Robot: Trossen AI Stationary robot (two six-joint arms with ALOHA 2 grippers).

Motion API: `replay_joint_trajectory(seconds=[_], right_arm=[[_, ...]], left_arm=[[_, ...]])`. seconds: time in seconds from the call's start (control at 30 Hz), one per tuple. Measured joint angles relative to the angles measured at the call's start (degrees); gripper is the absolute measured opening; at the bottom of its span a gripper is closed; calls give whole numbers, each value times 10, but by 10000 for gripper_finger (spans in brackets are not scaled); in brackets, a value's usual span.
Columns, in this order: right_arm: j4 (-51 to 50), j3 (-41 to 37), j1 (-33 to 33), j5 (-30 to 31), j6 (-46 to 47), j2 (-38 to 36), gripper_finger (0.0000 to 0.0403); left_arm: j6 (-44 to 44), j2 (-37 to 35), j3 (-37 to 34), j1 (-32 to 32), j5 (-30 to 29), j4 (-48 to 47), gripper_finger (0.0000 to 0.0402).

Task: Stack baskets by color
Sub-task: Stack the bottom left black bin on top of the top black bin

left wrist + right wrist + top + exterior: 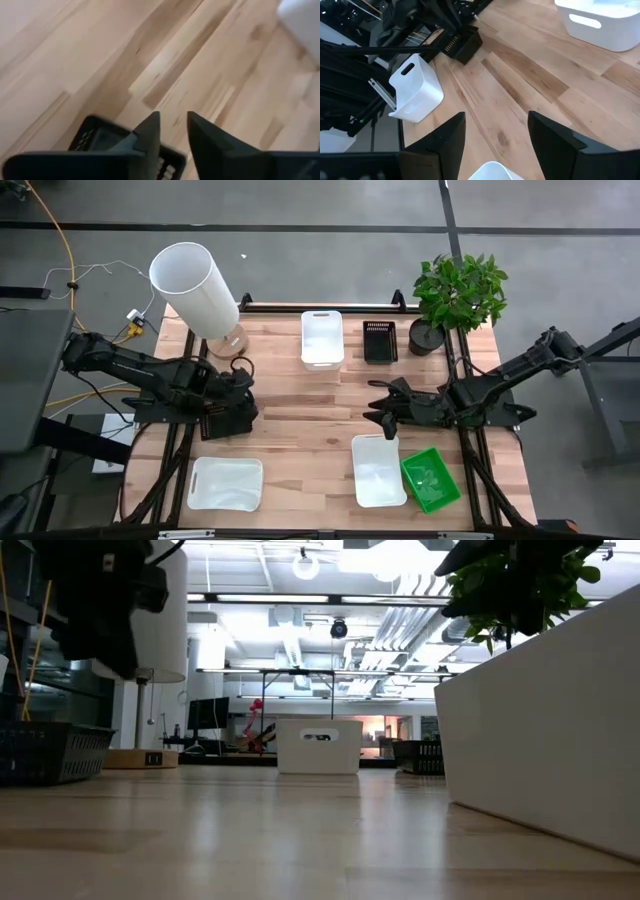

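Two dark hands work over the pale wooden bench: the left hand sits over a black mesh-sided basket, fingers slightly parted, grip unclear, while the right hand hangs spread and empty above a white rounded plastic basket beside a bright green basket. Around stand another white basket, a second black mesh basket, a third white basket, a tall white cylinder and a leafy potted plant.

No readable text — labels, brands, numbers — anywhere.
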Motion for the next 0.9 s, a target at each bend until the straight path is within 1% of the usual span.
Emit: replay_joint_trajectory(seconds=[0.2, 0.27, 0.4, 0.5, 0.6, 0.7, 0.8, 0.9], right_arm=[[-10, 0, 0, 0, 0, 0, 201], [-13, 0, 0, 0, 1, 0, 201], [-15, 0, 0, 0, 0, 0, 201], [-20, 0, -3, 0, 0, 0, 201], [-22, 0, -10, 0, 0, 0, 201], [-24, 0, -19, 1, 0, 0, 201], [-26, 0, -27, 0, 0, 0, 201], [-26, 0, -35, -7, -1, 0, 201]], left_arm=[[4, 0, 0, -20, 2, -60, 159], [19, 0, 0, -31, 30, -63, 175], [41, 0, 0, -71, 110, -63, 187], [17, 0, 0, -115, 127, -55, 185], [-3, 2, 0, -168, 117, -54, 184], [-10, 16, 0, -213, 75, -54, 184], [-9, 40, 0, -241, 29, -52, 184], [15, 74, 1, -258, 7, -52, 184]])
